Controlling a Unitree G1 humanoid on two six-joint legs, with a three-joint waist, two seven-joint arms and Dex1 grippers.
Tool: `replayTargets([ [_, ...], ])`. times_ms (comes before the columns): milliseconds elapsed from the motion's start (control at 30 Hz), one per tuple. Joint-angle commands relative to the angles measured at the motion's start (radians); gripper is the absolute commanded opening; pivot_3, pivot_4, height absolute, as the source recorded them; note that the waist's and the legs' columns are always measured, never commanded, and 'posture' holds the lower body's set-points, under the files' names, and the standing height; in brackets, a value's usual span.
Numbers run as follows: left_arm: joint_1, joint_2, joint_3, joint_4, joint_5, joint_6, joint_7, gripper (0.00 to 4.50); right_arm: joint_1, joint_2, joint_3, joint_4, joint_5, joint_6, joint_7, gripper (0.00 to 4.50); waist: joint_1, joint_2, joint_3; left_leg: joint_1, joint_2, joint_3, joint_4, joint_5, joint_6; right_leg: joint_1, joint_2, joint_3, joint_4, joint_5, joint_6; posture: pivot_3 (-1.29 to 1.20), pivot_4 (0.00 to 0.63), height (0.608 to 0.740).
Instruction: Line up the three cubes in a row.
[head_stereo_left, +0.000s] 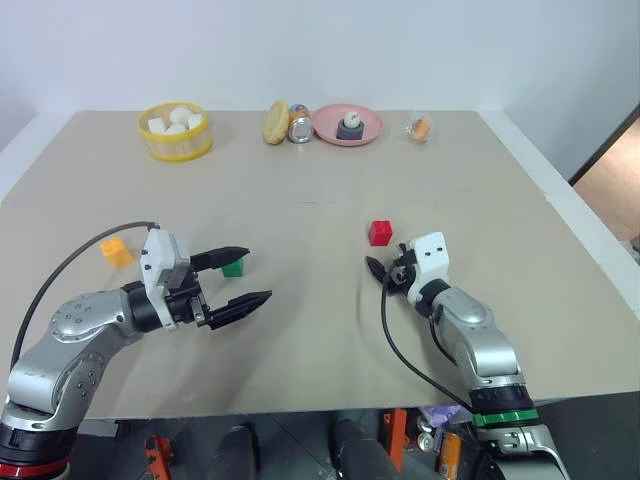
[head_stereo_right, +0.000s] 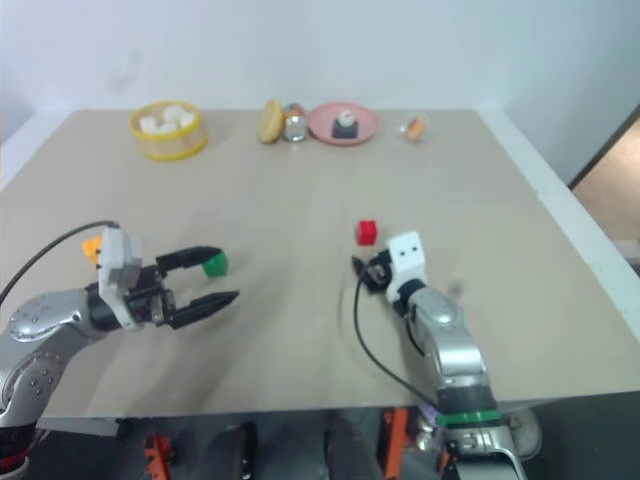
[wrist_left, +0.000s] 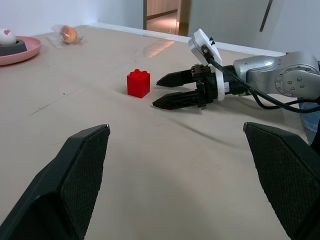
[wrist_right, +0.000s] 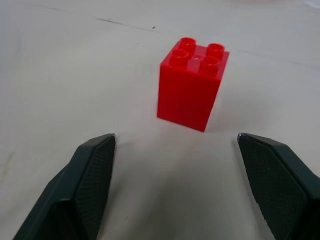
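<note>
Fingers of our right gripper are standing released just short of the red cube; our left gripper is hovering released beside the green cube.

No text, label or number can be read — anywhere.

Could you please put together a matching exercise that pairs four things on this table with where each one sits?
Things:
1. red cube
2. green cube
3. orange-yellow cube
4. yellow basket

Places:
A. at the table's far edge, left part, holding white lumps
B. just ahead of the open right gripper, apart from it
C. beside the open left gripper, near its far finger
D. near the table's left edge, behind the left arm

Pairs: 1-B, 2-C, 3-D, 4-A
</note>
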Motion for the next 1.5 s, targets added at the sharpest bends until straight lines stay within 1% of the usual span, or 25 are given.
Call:
replayTargets([
  [33,-0.008,-0.006,-0.002,-0.017,0.009,-0.020,0.001,4.43,-0.028,0.012,-0.022,0.030,-0.015,-0.036,-0.034,4.04,0.000,0.000,0.000,0.000,0.000,0.000,0.000,0.000,0.000,0.000,0.000,0.000,0.000,0.000,0.000,0.00,0.150,0.740],
  [200,-0.009,-0.017,-0.006,-0.026,0.010,-0.015,0.009,4.43,-0.054,0.042,-0.022,0.059,-0.014,-0.048,-0.060,4.04,0.000,0.000,0.000,0.000,0.000,0.000,0.001,0.000,0.000,0.001,0.000,0.000,0.000,0.001,0.000,0.00,0.150,0.740],
  [367,-0.012,-0.025,-0.008,-0.026,0.007,-0.015,0.013,4.43,-0.110,0.085,-0.018,0.134,-0.023,-0.077,-0.088,4.04,-0.005,0.000,0.000,0.001,0.001,0.000,0.001,0.001,0.002,0.001,0.001,0.000,0.000,0.003,-0.001,0.00,0.150,0.740],
  [567,-0.001,-0.026,-0.003,-0.030,0.010,-0.022,0.019,4.43,-0.163,0.091,-0.023,0.214,-0.029,-0.115,-0.090,4.04,-0.007,0.000,0.000,0.001,0.001,0.000,0.001,0.003,0.004,0.001,0.001,0.000,0.000,0.005,-0.001,0.00,0.150,0.740],
  [800,0.012,-0.029,0.000,-0.036,0.014,-0.028,0.036,4.43,-0.188,0.083,-0.017,0.261,-0.037,-0.150,-0.073,4.04,-0.008,0.000,0.000,0.001,0.001,0.000,0.001,0.003,0.004,0.001,0.001,0.000,0.000,0.005,-0.001,0.00,0.150,0.740],
  [900,0.020,-0.032,0.001,-0.039,0.019,-0.032,0.043,4.48,-0.191,0.079,-0.014,0.271,-0.041,-0.161,-0.061,3.23,-0.008,0.000,0.000,0.001,0.001,0.000,0.001,0.003,0.004,0.001,0.001,0.000,0.000,0.005,-0.001,0.00,0.150,0.740],
  [967,0.021,-0.033,0.003,-0.040,0.020,-0.033,0.048,4.48,-0.191,0.077,-0.014,0.276,-0.045,-0.168,-0.055,2.52,-0.008,0.000,0.000,0.001,0.001,0.000,0.001,0.003,0.004,0.001,0.001,0.000,0.000,0.005,-0.001,0.00,0.150,0.740],
  [1000,0.021,-0.034,0.005,-0.040,0.021,-0.034,0.050,4.48,-0.191,0.075,-0.016,0.279,-0.045,-0.171,-0.053,2.28,-0.008,0.000,0.000,0.001,0.001,0.000,0.001,0.003,0.004,0.001,0.001,0.000,0.000,0.005,-0.001,0.00,0.150,0.740],
  [1033,0.021,-0.032,0.008,-0.039,0.021,-0.035,0.051,4.48,-0.192,0.074,-0.017,0.282,-0.045,-0.173,-0.052,1.87,-0.008,0.000,0.000,0.001,0.001,0.000,0.001,0.003,0.004,0.001,0.001,0.000,0.000,0.005,-0.001,0.00,0.150,0.740],
  [1100,0.018,-0.029,0.014,-0.037,0.019,-0.036,0.054,4.48,-0.194,0.072,-0.019,0.286,-0.046,-0.176,-0.050,1.21,-0.008,0.000,0.000,0.001,0.001,0.000,0.001,0.003,0.004,0.001,0.001,0.000,0.000,0.005,-0.001,0.00,0.150,0.740],
  [1233,0.001,-0.013,0.040,-0.027,0.000,-0.024,0.054,4.48,-0.201,0.069,-0.023,0.299,-0.046,-0.182,-0.048,1.20,-0.008,0.000,0.000,0.001,0.001,0.000,0.001,0.003,0.004,0.001,0.001,0.000,0.000,0.005,-0.001,0.00,0.150,0.740],
  [1367,-0.005,0.006,0.078,-0.024,-0.057,0.014,0.043,4.48,-0.206,0.065,-0.024,0.304,-0.035,-0.198,-0.022,1.20,-0.008,0.000,0.000,0.001,0.001,0.000,0.001,0.003,0.004,0.001,0.001,0.000,0.000,0.005,-0.001,0.00,0.150,0.740],
  [1400,-0.006,0.012,0.087,-0.021,-0.073,0.028,0.040,4.48,-0.208,0.060,-0.023,0.303,-0.029,-0.209,-0.001,1.20,-0.008,0.000,0.000,0.001,0.001,0.000,0.001,0.003,0.004,0.001,0.001,0.000,0.000,0.005,-0.001,0.00,0.150,0.740],
  [1467,-0.001,0.030,0.103,-0.012,-0.102,0.056,0.022,4.48,-0.202,0.040,-0.023,0.283,0.021,-0.213,0.109,1.20,-0.008,0.000,0.000,0.001,0.001,0.000,0.001,0.003,0.004,0.001,0.001,0.000,0.000,0.005,0.000,0.00,0.150,0.740],
  [1500,0.008,0.050,0.110,-0.002,-0.101,0.059,-0.003,4.48,-0.188,0.014,-0.005,0.255,0.040,-0.232,0.200,1.20,-0.008,0.000,0.000,0.000,0.001,0.000,0.000,0.003,0.004,0.000,0.001,0.000,0.000,0.005,0.000,0.00,0.150,0.740],
])
